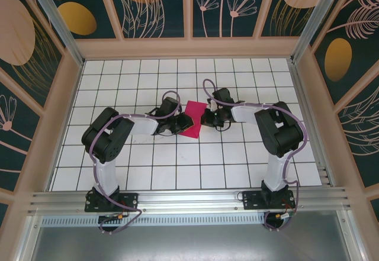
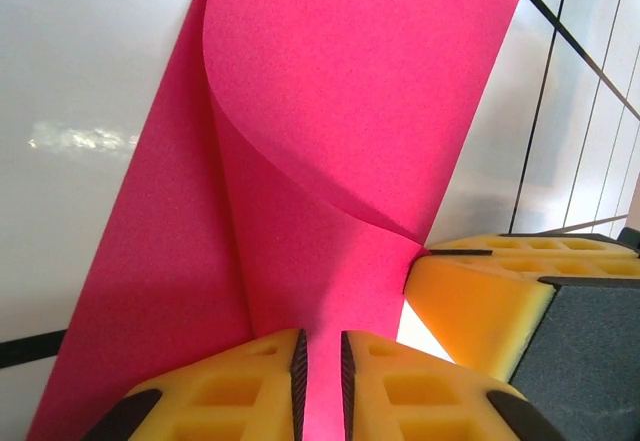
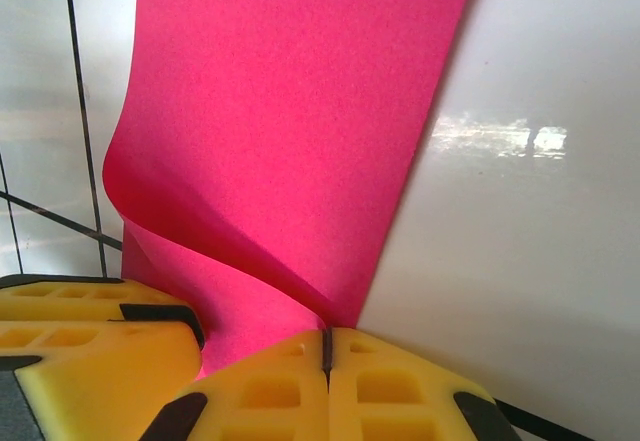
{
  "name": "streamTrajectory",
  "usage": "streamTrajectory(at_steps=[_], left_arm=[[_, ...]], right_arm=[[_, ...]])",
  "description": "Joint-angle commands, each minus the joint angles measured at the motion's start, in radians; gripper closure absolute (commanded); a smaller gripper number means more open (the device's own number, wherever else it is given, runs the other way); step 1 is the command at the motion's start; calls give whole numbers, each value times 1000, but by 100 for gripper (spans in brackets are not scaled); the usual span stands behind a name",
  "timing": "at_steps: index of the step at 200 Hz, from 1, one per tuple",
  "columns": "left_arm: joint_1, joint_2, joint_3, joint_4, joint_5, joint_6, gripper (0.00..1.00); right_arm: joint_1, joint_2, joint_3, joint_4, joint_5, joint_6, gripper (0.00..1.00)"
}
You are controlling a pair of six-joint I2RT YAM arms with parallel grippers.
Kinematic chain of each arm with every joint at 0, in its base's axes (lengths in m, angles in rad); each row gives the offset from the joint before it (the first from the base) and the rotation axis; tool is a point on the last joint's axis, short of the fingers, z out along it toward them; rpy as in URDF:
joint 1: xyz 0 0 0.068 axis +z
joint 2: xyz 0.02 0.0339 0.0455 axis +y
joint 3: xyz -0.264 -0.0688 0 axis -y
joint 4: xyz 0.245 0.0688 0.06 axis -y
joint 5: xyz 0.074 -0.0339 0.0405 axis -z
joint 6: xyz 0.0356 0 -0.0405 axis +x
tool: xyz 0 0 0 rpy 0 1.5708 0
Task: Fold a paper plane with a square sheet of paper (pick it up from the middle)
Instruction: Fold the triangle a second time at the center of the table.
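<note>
1. The square sheet of paper lies mid-table on the white grid, with one flap curled up over the rest.
2. The left gripper has its jaws narrow, and the sheet lies beneath the still-parted yellow pads.
3. The right gripper has its jaws pressed together on the same sheet, from the opposite side.
4. The two grippers sit just beside each other, each crowding a corner of the other's wrist view.
5. Patterned wall panels surround the table, and an aluminium rail runs along the near edge.

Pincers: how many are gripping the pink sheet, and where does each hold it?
1. The left pincer is still closing over the left side of the square sheet of paper; the right pincer is shut on its right side. The paper curls between them.
</note>
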State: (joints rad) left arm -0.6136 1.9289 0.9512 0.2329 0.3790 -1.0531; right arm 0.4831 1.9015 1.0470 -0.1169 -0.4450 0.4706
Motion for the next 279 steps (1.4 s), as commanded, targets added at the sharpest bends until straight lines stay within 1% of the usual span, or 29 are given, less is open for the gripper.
streamTrajectory(at_steps=[1,21,47,73,85,92,110,131,152,198,235,279], left_arm=[[6,31,-3,-72,-35,-15,80],[7,40,-1,-96,-53,-29,82],[7,50,-6,-99,-55,-49,83],[6,56,-8,-104,-63,-60,84],[6,58,-7,-106,-62,-62,84],[7,60,-7,-106,-61,-64,85],[6,63,-7,-107,-63,-67,85],[7,66,-6,-109,-63,-73,86],[6,66,-5,-112,-63,-72,86],[7,68,-2,-121,-65,-73,86],[7,68,1,-138,-73,-67,87],[6,69,5,-153,-84,-60,87]], right_arm=[[-7,32,34,-19,55,8,98],[-7,-28,32,-22,67,25,93],[-2,-138,-23,-21,102,50,85],[37,-206,-90,-26,106,59,84],[58,-212,-100,-39,108,60,86],[95,-211,-100,-45,109,60,88],[146,-195,-99,-40,101,64,93],[174,-161,-90,-22,76,78,97],[181,-131,-84,-13,70,85,99],[181,-87,-68,-27,94,79,99],[181,-80,-61,-63,139,68,99],[178,-85,-72,-88,147,54,99]])
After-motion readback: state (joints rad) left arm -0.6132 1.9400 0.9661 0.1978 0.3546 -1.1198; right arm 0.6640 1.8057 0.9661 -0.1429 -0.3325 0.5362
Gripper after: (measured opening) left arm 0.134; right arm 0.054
